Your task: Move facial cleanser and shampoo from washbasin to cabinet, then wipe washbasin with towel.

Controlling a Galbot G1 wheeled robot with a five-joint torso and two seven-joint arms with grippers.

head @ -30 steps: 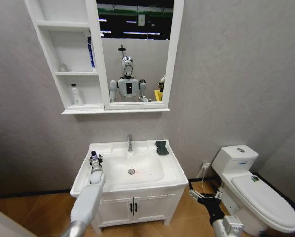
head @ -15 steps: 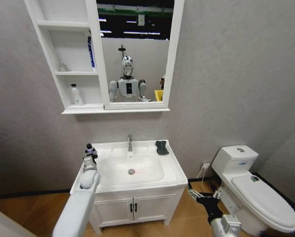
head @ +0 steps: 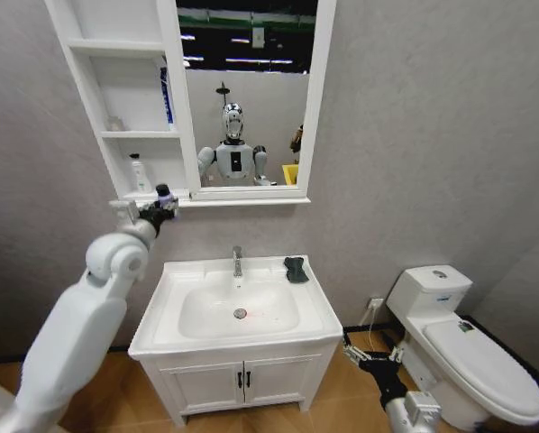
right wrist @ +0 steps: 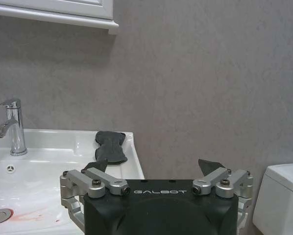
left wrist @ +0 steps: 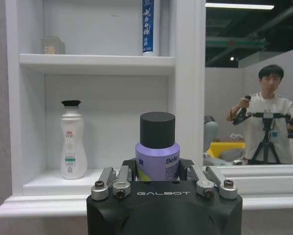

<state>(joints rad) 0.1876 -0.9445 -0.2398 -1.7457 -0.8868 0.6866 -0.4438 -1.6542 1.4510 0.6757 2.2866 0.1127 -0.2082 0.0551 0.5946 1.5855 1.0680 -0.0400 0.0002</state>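
The left gripper (head: 164,200) was raised in front of the cabinet (head: 89,90), level with the outer edge of its lowest shelf, its jaws clamped on a purple bottle (left wrist: 157,155) with a black cap. The bottle stood upright between the fingers (left wrist: 113,181), in front of the bottom compartment. Inside that compartment a white bottle (left wrist: 72,142) with a black cap stood upright towards the outer wall, apart from the held bottle. On the shelf above, a blue tube (left wrist: 148,27) stood upright against the inner wall beside the mirror (head: 249,90), and a small box (left wrist: 53,46) sat at the other end. Below, the washbasin (head: 175,329) held a chrome tap (head: 237,261) at its back rim and a round drain (head: 241,313) in the bowl. The towel (head: 296,269) lay crumpled on the basin's back right corner, to the right of the tap. The right gripper (right wrist: 161,175) hung low beside the basin, between it and the toilet (head: 463,347), with its jaws apart and nothing between them.
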